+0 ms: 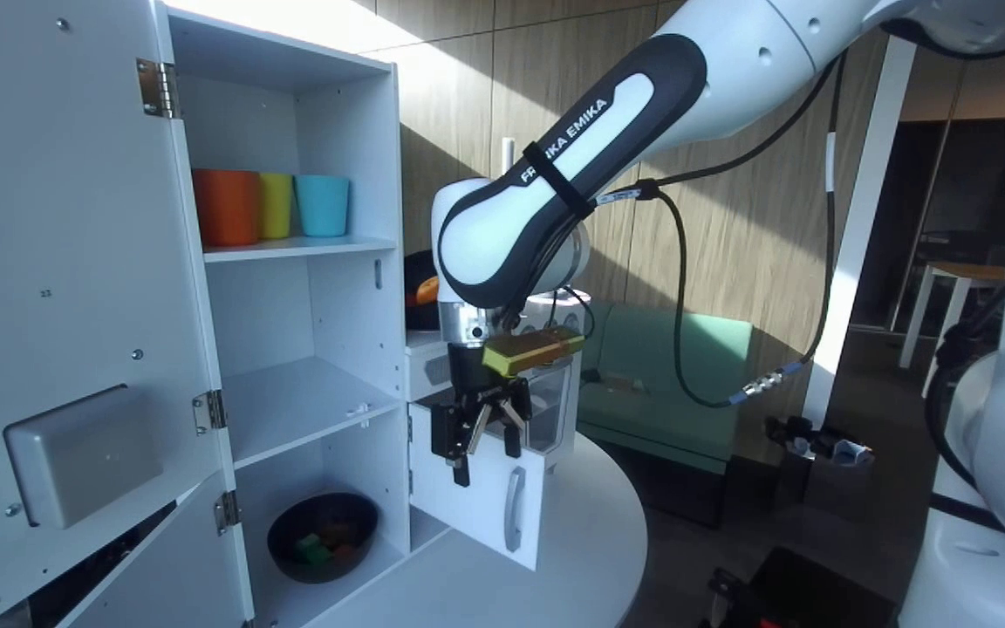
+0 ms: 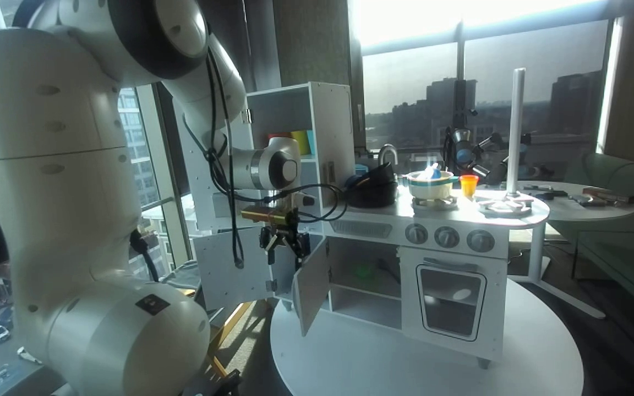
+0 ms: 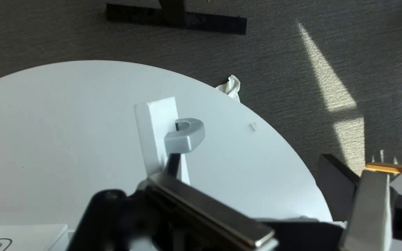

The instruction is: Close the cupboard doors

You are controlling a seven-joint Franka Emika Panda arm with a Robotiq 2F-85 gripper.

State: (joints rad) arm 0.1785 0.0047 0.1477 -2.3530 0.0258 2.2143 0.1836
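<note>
The gripper [image 1: 487,458] hangs with its jaws spread wide, close to the small door [image 1: 472,515], which stands swung out above the bench [image 1: 594,523]; I cannot tell whether they touch. On the tall cupboard [image 1: 354,323], the upper door [image 1: 58,218] and lower door [image 1: 171,567] stand open too.

an exterior view: nearer jaws, facing wood wall [image 1: 738,244] | an exterior view: farther, facing windows [image 2: 405,77] | both exterior views: above jaws, sharing cupboard [image 1: 350,323] | wrist view: down past jaws onto table [image 3: 75,139]
</note>
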